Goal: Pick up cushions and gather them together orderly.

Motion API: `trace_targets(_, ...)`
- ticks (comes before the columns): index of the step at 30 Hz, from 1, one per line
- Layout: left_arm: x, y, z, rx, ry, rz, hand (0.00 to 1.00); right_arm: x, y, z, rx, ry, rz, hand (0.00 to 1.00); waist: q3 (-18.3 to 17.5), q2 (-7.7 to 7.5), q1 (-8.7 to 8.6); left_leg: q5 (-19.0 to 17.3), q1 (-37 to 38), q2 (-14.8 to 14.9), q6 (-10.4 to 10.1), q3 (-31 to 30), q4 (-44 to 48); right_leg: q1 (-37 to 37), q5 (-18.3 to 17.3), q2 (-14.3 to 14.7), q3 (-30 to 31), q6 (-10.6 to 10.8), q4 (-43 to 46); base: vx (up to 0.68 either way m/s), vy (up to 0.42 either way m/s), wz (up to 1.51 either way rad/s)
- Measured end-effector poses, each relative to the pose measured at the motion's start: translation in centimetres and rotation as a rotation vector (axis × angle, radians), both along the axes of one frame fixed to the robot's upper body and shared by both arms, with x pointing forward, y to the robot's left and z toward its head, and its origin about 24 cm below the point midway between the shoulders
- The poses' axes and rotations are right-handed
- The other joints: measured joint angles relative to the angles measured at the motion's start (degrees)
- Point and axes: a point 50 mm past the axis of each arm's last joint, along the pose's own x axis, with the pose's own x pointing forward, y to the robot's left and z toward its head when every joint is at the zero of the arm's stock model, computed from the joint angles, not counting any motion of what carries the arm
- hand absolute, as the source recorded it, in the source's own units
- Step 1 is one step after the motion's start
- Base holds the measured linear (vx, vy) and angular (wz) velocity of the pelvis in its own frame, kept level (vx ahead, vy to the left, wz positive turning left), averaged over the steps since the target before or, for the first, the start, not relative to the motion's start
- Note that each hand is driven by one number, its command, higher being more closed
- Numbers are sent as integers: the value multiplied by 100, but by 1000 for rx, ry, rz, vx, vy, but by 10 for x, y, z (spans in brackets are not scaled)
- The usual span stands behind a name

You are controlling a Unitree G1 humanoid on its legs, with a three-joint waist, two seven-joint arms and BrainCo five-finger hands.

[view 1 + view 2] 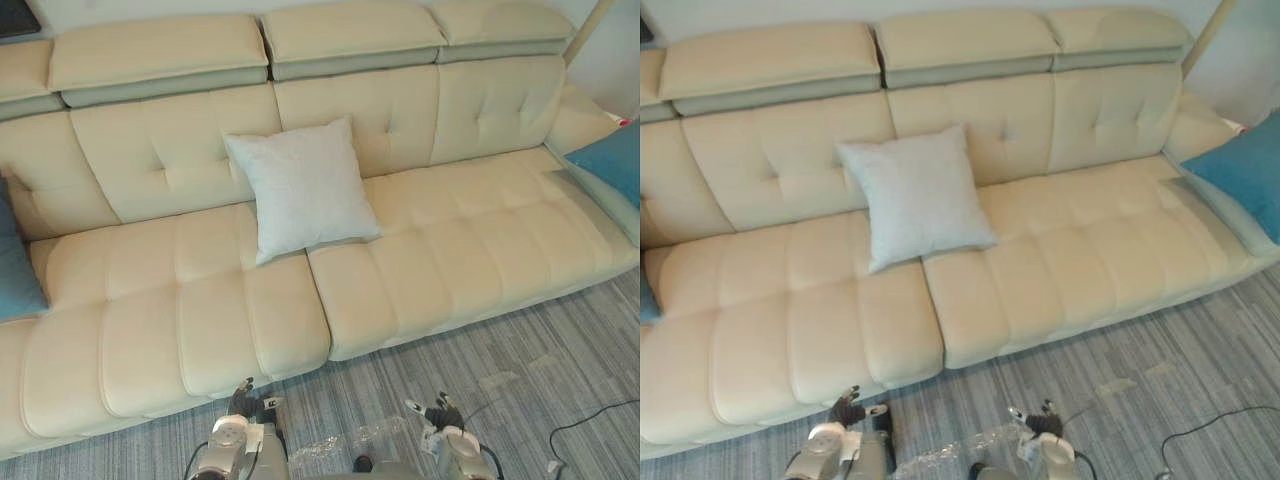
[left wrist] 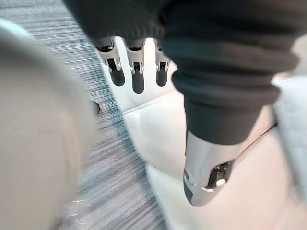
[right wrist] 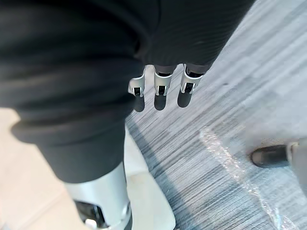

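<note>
Looking down at a long cream sofa [image 1: 450, 250] on a grey striped carpet [image 1: 560, 340]. At the far left end a blue cushion [image 1: 14, 262] is propped up on the seat, half cut off by the edge of the view. Down low over the carpet, just in front of the sofa, the left hand [image 1: 243, 402] hangs with its fingers [image 2: 137, 72] straight and relaxed, nothing in it. Around the middle of the sofa a pale grey-white cushion [image 1: 300, 185] leans tilted against the backrest, sitting right over the seam between two seat sections, well apart from both blue ones. A bit of clear plastic film [image 1: 350, 440] lies on the carpet between the hands. The right hand [image 1: 440, 412] is also low over the carpet, fingers [image 3: 160, 88] loose and straight, empty too. At the right end there's a second blue cushion [image 1: 612, 162], maybe resting on a paler one, hard to say.
</note>
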Motion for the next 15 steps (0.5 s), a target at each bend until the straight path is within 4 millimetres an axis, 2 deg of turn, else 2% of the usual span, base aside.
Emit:
trace_targets(1, 0, -1, 0, -4, 2, -1, 0, -2, -1, -1, 0, 6, -3, 0, -5, 10, 0, -129, 65, -59, -21, -100, 77, -24, 1, 0, 58, 34, 28, -124, 249, -48)
trace_targets(2, -3, -2, -2, -8, 9, 0, 0, -16, -2, -5, 0, 43, -14, 0, 7, 70, -20, -546, 372, -206, 116, -387, -227, -38, -41, 26, 173, 186, 124, -83, 157, -30)
trace_targets(4, -4, 3, -2, 7, 14, -3, 0, -31, 9, -13, 41, 95, -17, 0, -68, -158, -86, -512, 377, -366, 176, -253, -330, -116, -11, -124, 336, 242, 108, -105, 178, -18)
trace_targets(5, -6, 4, -2, 10, 17, -2, 0, -34, 10, -14, 46, 102, -20, 0, -88, -189, -96, -506, 375, -398, 187, -251, -339, -111, 17, -158, 339, 269, 72, -125, 190, 0)
trace_targets(7, -9, 6, -4, 32, 34, -43, 0, -46, 15, -17, 64, 130, -30, 0, -215, -303, -199, -314, 393, -622, 277, -234, -727, -72, 287, -355, 338, 302, -363, -83, 130, 16)
trace_targets(10, -13, 8, -6, 48, 54, -72, 0, -44, 14, -17, 65, 124, -37, 0, -271, -330, -253, -91, 604, -788, 338, -179, -1311, 13, 463, -457, 481, 211, -757, 1, 46, 3)
trace_targets(15, -23, 10, -11, 51, 103, -69, 0, -43, 11, -16, 75, 113, -76, 0, -311, -208, -280, 90, 943, -753, 348, -88, -1633, 197, 528, -390, 602, 303, -855, 113, -29, -21)
